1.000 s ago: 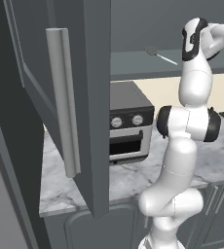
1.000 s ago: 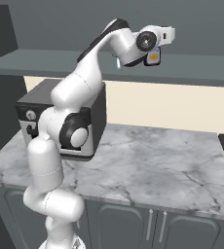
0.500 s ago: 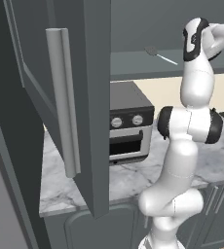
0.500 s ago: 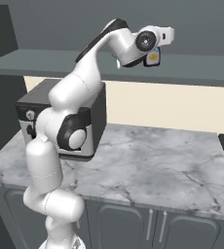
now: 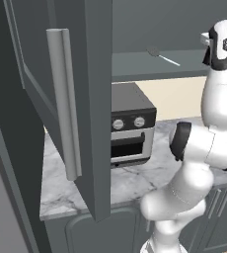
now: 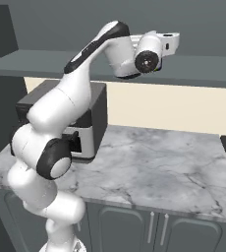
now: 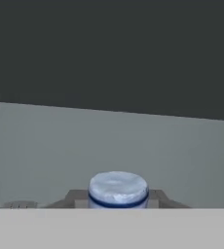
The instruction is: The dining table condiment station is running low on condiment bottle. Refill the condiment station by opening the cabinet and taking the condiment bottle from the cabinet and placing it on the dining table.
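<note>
Cabinet (image 5: 93, 99) door stands open. The gripper (image 7: 118, 199) fingers sit tight on the condiment bottle's pale cap (image 7: 118, 189), up by the cabinet shelf (image 7: 109, 155); no label readable.

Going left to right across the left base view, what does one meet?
Long grey vertical bar handle on the open dark grey cabinet door → black toaster oven → utensil on the shelf → white robot arm.

since a second ago the wrist has rolled: in the right base view the hand (image 6: 156, 47) now points toward 3 o'clock, and the orange patch once at its tip (a small thing) is gone.
</note>
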Tool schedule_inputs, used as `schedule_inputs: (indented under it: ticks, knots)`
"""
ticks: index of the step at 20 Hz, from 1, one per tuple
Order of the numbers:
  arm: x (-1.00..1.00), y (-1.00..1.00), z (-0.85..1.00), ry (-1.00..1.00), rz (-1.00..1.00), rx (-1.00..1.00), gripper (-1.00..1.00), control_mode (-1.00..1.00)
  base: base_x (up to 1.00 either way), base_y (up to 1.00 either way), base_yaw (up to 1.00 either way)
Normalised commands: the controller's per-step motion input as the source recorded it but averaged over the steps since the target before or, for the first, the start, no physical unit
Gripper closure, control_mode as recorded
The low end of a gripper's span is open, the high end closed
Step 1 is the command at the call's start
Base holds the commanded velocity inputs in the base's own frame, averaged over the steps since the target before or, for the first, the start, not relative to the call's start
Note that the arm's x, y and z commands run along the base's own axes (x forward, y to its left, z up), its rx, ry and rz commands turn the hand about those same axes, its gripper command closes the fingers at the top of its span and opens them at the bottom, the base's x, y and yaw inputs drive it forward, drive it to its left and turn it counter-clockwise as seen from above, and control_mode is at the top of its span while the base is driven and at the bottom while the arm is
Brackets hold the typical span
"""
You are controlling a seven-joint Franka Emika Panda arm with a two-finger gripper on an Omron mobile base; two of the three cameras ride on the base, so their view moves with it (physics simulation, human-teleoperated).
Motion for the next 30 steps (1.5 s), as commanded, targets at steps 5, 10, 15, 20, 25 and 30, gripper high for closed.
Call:
schedule_inputs:
  ticks: [5, 10, 15, 20, 25, 30]
  knots:
    - [-1.0, 0.0, 0.0, 0.0, 0.0, 0.04, 1.0, -1.0, 0.0, 0.0, 0.0]
    - [-1.0, 0.0, 0.13, 0.12, 0.0, 0.04, 1.0, -1.0, 0.0, 0.0, 0.0]
    - [-1.0, 0.0, 0.16, 0.16, 0.0, 0.06, 1.0, -1.0, 0.0, 0.0, 0.0]
    - [-1.0, 0.12, 0.01, 0.05, 0.0, 0.09, 1.0, -1.0, 0.0, 0.0, 0.0]
    - [-0.9, 0.71, 0.0, 0.05, 0.0, 0.03, 1.0, -1.0, 0.0, 0.0, 0.0]
    - [-0.67, 0.99, -0.04, 0.05, 0.03, 0.0, 1.0, -1.0, 0.0, 0.0, 0.0]
